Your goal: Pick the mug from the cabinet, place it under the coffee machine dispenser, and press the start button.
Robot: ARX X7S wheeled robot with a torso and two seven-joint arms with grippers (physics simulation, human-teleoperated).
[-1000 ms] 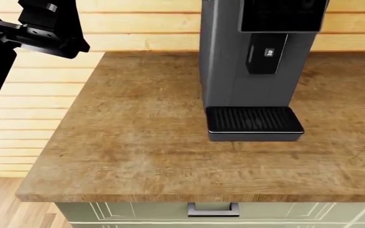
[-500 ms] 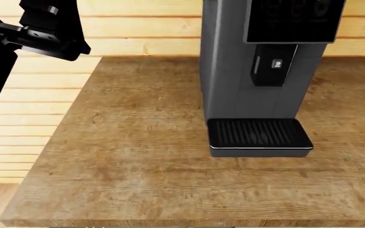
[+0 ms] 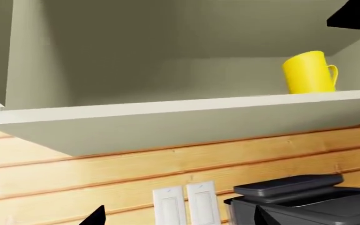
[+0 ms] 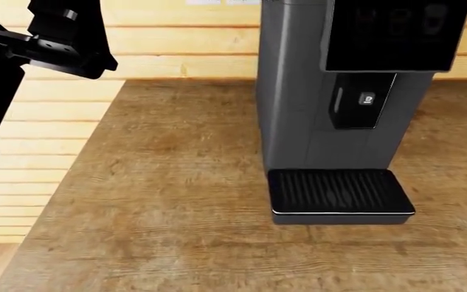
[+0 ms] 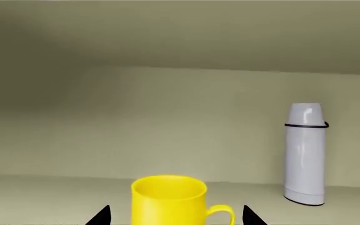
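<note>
Pale cabinet shelf [image 5: 42, 192] under upright yellow mug [image 5: 169, 199], silver flask [image 5: 305, 154]

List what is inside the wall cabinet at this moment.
The mug stands upright near the front of the shelf, with a white flask upright farther back. The shelf's far side shows in the right wrist view, with the flask standing there.

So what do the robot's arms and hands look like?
The left arm is all black and blocky, with flat angular panels. No cables show. Of each hand only two black pointed fingertips peek in, the left hand's too.
</note>
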